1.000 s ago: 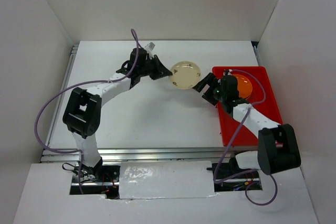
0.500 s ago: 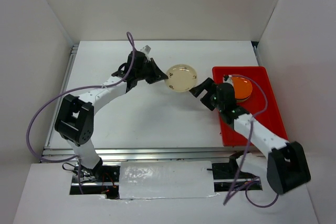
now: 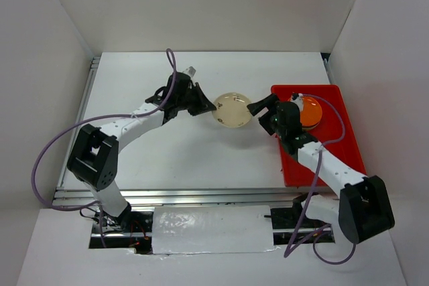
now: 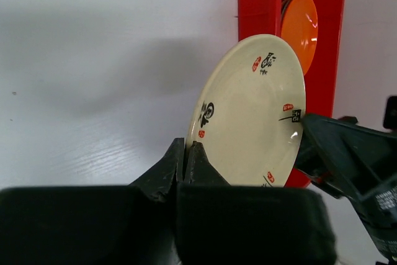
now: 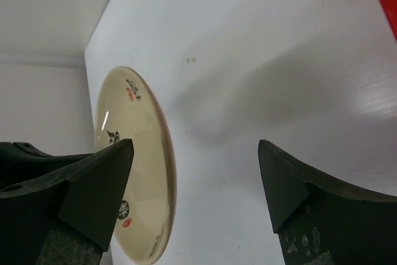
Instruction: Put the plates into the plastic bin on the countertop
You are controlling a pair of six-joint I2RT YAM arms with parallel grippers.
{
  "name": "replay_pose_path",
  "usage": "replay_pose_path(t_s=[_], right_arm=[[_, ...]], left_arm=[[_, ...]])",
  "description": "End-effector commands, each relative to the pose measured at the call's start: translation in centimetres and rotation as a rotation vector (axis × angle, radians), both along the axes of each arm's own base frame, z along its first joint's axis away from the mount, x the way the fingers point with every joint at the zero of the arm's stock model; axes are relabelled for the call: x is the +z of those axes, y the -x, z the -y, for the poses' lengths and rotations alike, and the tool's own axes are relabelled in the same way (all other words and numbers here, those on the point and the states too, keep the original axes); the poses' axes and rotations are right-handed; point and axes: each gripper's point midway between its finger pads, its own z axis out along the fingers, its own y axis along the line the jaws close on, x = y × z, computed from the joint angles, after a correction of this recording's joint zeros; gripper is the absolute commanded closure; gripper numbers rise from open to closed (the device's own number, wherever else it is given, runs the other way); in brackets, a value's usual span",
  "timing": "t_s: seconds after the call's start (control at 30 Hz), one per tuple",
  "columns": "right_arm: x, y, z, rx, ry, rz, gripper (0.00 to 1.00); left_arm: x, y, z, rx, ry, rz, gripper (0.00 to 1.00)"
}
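A cream plate [image 3: 233, 110] with small red and black motifs hangs above the white countertop [image 3: 188, 152], left of the red plastic bin [image 3: 335, 159]. My left gripper [image 3: 210, 106] is shut on its left rim; the left wrist view shows the fingers [image 4: 186, 156] pinching the plate [image 4: 254, 110]. My right gripper [image 3: 258, 113] stands open at the plate's right edge. In the right wrist view the plate [image 5: 136, 153] rim lies between the spread jaws [image 5: 195, 146], close to the left finger [image 5: 102, 181]. An orange plate [image 3: 310, 112] lies in the bin's far end.
White walls enclose the countertop on three sides. The bin [image 4: 257, 4] with the orange plate [image 4: 301, 23] lies beyond the held plate in the left wrist view. Purple cables trail from both arms.
The left arm has carried the cream plate a little nearer. The right gripper has barely moved sideways, and its open jaws now straddle the plate's right rim.
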Motion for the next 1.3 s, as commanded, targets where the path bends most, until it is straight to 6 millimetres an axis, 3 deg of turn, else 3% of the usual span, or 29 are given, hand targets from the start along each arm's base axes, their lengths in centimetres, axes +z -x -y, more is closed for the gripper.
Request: replay_pose_path(t_s=[0.0,0.03,0.07,0.13,0.17,0.2,0.27,0.3,0.37,0.4,0.43,0.5,0.53,0.57,0.6,0.63,0.67,0.77,0.87,1.0,1.03,1.1,1.13,1.23,1.27], right_arm=[[2.3,-1.4,-1.8,0.077,-0.035,0.074,0.12],[1.8,-2.0,-2.2,0.087,-0.039,0.068,0.16],[1.7,-2.3,-2.3,0.086,-0.043,0.07,0.31],[1.4,-2.4,-3.4,0.138,-0.066,0.075,0.47],[1.2,-2.4,-3.6,0.141,-0.076,0.072,0.62],[1.2,-2.5,-3.6,0.136,-0.083,0.072,1.0],[1.0,-2.4,-2.8,0.093,-0.1,0.072,1.0],[0.6,-1.7,-2.0,0.062,-0.096,0.044,1.0],[0.1,-2.1,1.6,-0.127,-0.071,0.011,1.0],[0.0,-1.9,3.1,-0.182,-0.059,0.0,1.0],[-0.2,-1.6,5.9,-0.271,-0.044,-0.01,1.0],[0.2,-1.4,8.6,-0.344,-0.037,-0.003,1.0],[0.3,-1.2,11.5,-0.421,-0.026,-0.008,1.0],[0.3,-1.0,13.1,-0.468,-0.007,-0.013,1.0],[0.2,-0.7,14.6,-0.511,0.016,-0.034,1.0],[0.2,-0.5,17.7,-0.596,0.044,-0.045,1.0],[-0.1,-0.4,19.2,-0.636,0.062,-0.064,1.0],[-1.1,-0.4,23.0,-0.711,0.087,-0.117,1.0],[-1.5,-0.8,25.2,-0.743,0.077,-0.11,1.0],[-1.8,-2.1,25.9,-0.729,0.07,-0.127,1.0],[-1.7,-2.4,26.1,-0.731,0.077,-0.126,0.99],[-1.5,-2.8,26.2,-0.723,0.08,-0.119,0.76],[-1.2,-2.9,26.0,-0.709,0.081,-0.112,0.37],[0.0,-3.1,25.6,-0.697,0.086,-0.089,0.0],[0.2,-2.9,25.3,-0.688,0.087,-0.095,0.0]], left_arm=[[4.7,0.1,1.1,-0.032,0.061,0.106,1.0],[4.8,0.3,1.3,-0.042,0.059,0.107,1.0],[4.8,0.5,1.5,-0.054,0.053,0.106,1.0],[4.6,0.7,1.8,-0.071,0.045,0.103,1.0],[4.6,0.7,1.9,-0.075,0.045,0.1,1.0],[4.4,0.7,1.9,-0.077,0.038,0.097,0.72],[4.2,0.4,1.2,-0.033,0.011,0.094,0.01],[3.9,0.4,0.8,-0.017,-0.011,0.083,0.01],[3.9,0.4,-0.3,0.025,-0.053,0.086,0.01],[4.7,0.3,-1.2,0.064,-0.072,0.111,0.01],[4.3,0.7,-2.0,0.08,-0.098,0.1,0.01],[5.4,1.3,-3.4,0.113,-0.117,0.137,0.01],[5.6,1.6,-3.9,0.124,-0.126,0.146,0.01],[4.9,2.3,-4.4,0.119,-0.139,0.135,0.01],[5.9,2.9,-4.8,0.115,-0.136,0.162,0.01],[5.0,3.2,-5.7,0.139,-0.171,0.151,0.01],[4.9,3.4,-6.1,0.138,-0.187,0.159,0.01],[5.2,4.9,-7.2,0.127,-0.207,0.178,0.01],[4.6,5.8,-7.4,0.086,-0.213,0.184,0.01],[3.6,6.4,-7.6,0.039,-0.237,0.157,0.01],[3.5,6.5,-7.6,0.032,-0.243,0.153,0.01],[3.4,6.7,-7.8,0.023,-0.248,0.157,0.01],[3.3,6.7,-7.8,0.017,-0.253,0.158,0.01],[3.2,6.8,-7.8,0.012,-0.254,0.16,0.01],[3.2,6.9,-7.8,0.008,-0.25,0.162,0.01]])
